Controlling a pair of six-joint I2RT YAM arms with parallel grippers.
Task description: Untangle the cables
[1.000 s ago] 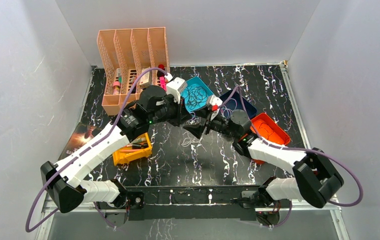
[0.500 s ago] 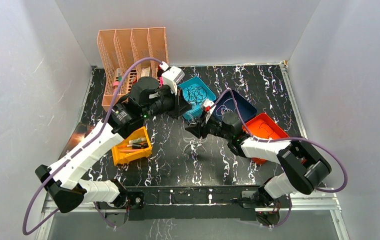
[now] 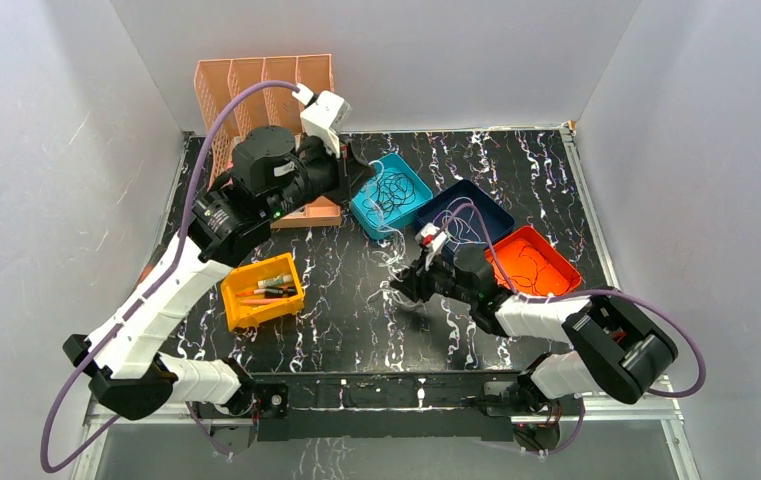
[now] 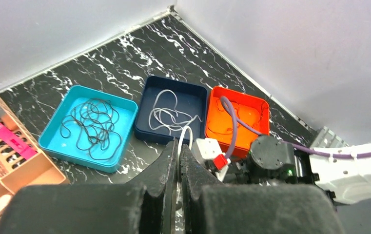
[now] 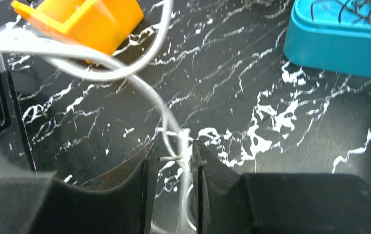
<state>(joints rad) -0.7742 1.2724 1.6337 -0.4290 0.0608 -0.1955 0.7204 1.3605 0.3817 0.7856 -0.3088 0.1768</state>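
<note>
My left gripper (image 4: 179, 148) is shut on a thin white cable (image 4: 187, 134) and held high near the teal tray (image 3: 390, 195). The white cable (image 5: 139, 80) runs down to my right gripper (image 5: 172, 151), which is low over the table (image 3: 403, 285). Its jaws stand a narrow gap apart with the cable passing between them, touching neither. Black cables (image 4: 93, 127) lie looped in the teal tray. White cables (image 4: 171, 114) lie in the navy tray (image 3: 471, 212). Thin cables lie in the orange tray (image 3: 533, 258).
A yellow bin (image 3: 261, 290) with small items sits at the left, also in the right wrist view (image 5: 83, 17). A peach slotted organizer (image 3: 256, 95) stands at the back left. White walls enclose the black marbled table (image 3: 356, 320).
My left arm rose, drawing the white cable up. My right gripper moved toward the near side and down to the table.
</note>
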